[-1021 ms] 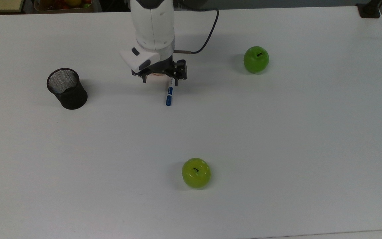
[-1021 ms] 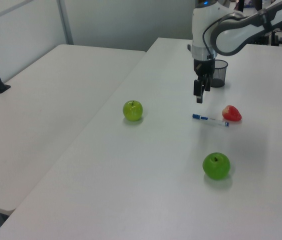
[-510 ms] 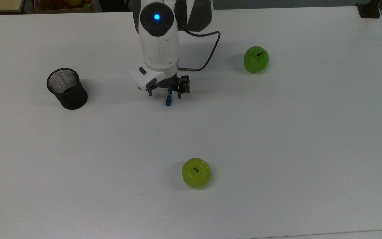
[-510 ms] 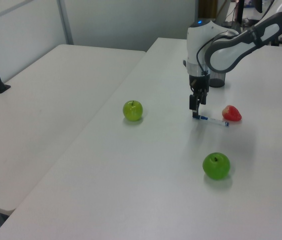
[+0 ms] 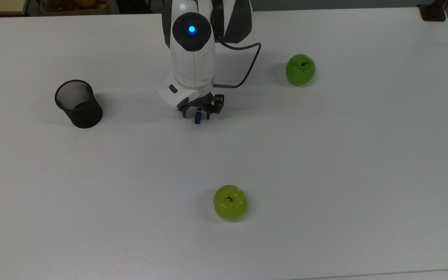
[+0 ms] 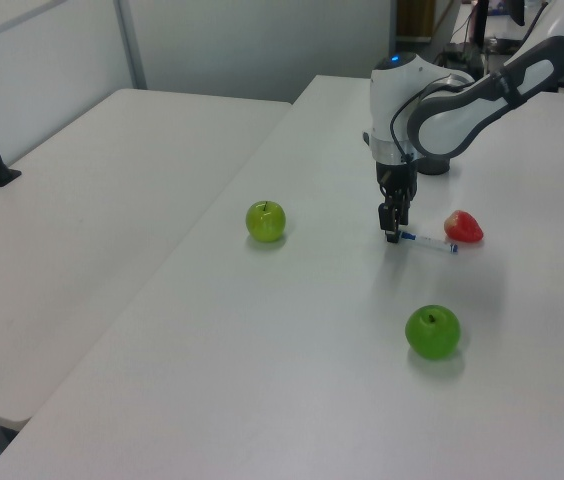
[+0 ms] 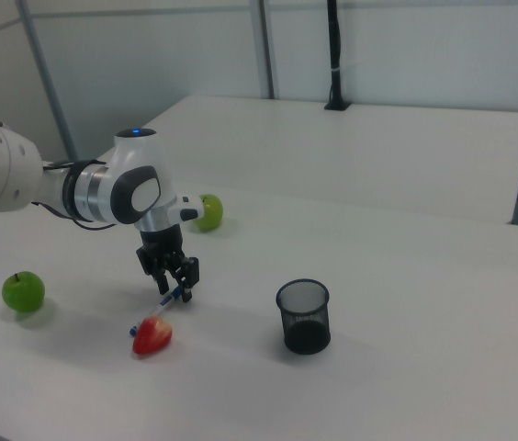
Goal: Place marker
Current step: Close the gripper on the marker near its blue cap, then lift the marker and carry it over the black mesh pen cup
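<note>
Robot gripper lowered over a marker lying on a white counter.
Its fingers straddle the marker's blue cap end, still parted; a red strawberry touches the other end.

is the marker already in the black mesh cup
No, the marker lies flat on the table beside the strawberry, apart from the mesh cup.

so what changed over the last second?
The gripper came down over the marker and toward the top view's bottom, and now sits low, straddling the marker's blue cap end. The marker lies flat on the table, not lifted. Unmoved: marker, both apples, mesh cup, strawberry.
</note>
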